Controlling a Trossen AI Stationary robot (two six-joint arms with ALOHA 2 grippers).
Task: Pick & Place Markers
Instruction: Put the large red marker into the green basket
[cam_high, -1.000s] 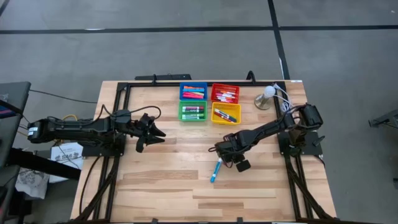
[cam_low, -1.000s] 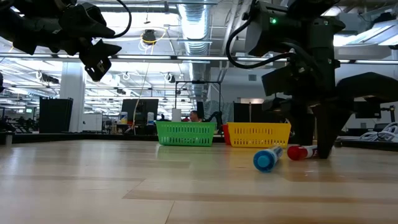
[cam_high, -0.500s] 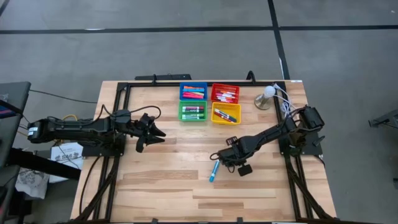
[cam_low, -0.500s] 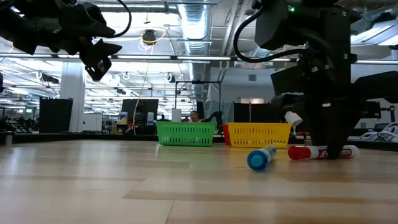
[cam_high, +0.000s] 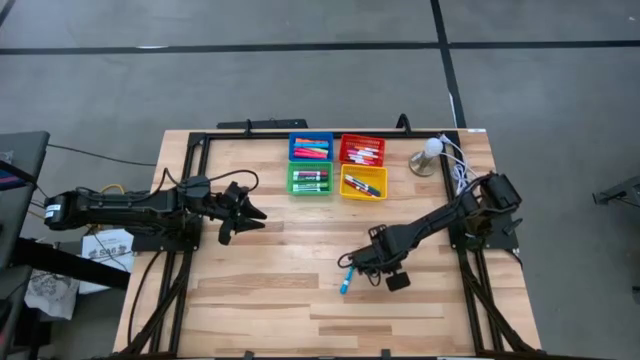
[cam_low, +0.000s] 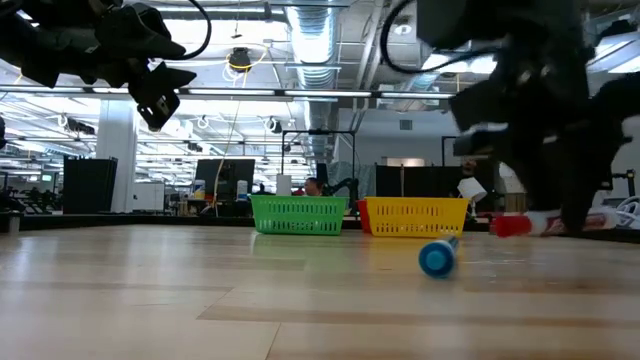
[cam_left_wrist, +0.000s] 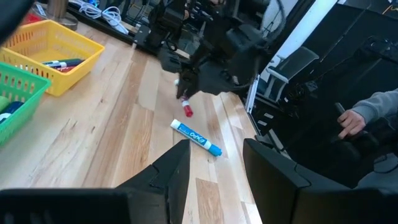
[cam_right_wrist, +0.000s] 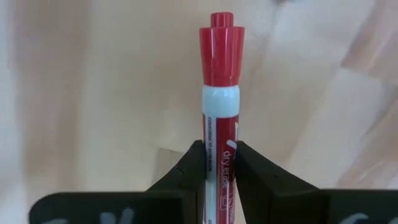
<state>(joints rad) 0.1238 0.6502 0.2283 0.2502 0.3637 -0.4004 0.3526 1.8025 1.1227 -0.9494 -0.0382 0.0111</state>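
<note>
Moved: red marker lifted | right gripper fingers clamped

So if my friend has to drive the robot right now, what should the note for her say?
Right gripper: shut on the red marker, low over the table.
Left gripper: open, holding nothing, raised at the table's left side.
Blue marker: lying loose on the table beside the right gripper.
Done: many markers already lie in the blue bin, red bin, green bin and yellow bin.
Left: bin the red marker, probably in the red bin, then pick up the blue one.
</note>
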